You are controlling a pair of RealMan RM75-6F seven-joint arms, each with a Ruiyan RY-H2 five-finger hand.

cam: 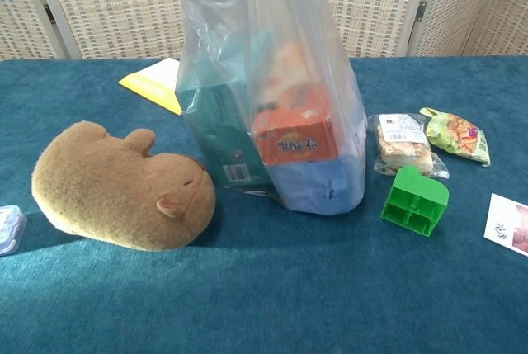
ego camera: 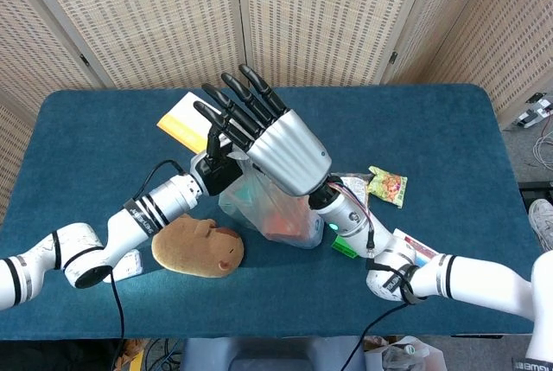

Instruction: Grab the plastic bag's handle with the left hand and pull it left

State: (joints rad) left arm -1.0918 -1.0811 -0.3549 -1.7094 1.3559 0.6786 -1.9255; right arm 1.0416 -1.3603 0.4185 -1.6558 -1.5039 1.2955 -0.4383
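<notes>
Nearest the chest camera, at the left edge: a small clear packet (cam: 7, 230), half cut off by the frame. At the right edge, a white card (cam: 507, 224) flat on the blue table (cam: 264, 304). Just beyond, a brown plush capybara (cam: 120, 185) lying on its side, its snout close to the plastic bag (cam: 272, 98), perhaps touching; cannot tell. To the right, a green plastic block (cam: 415, 200), near the bag's base but apart from it.

Mid-table: the clear plastic bag standing upright, leaning slightly left, holding a teal box (cam: 219, 135), an orange box (cam: 295, 135) and something blue at the bottom. Right of the bag, a wrapped snack bar (cam: 403, 145), then a green-and-yellow snack pouch (cam: 455, 134) just beside it.

Above the bag in the head view: the right hand (ego camera: 281, 146), raised, palm turned away from the camera, fingers spread wide and pointing up and left, gripping nothing that shows. Behind and left of it, the left hand (ego camera: 218, 163), dark, at the bag's upper left edge, largely hidden by the right hand; fingers seem curled by the bag's top, but whether closed on the handle, cannot tell. Bag top drawn upward between the 2 hands.

Farthest: a yellow booklet (ego camera: 183, 120) flat on the table behind the left hand, then woven folding screens (ego camera: 320, 16) behind the table.
</notes>
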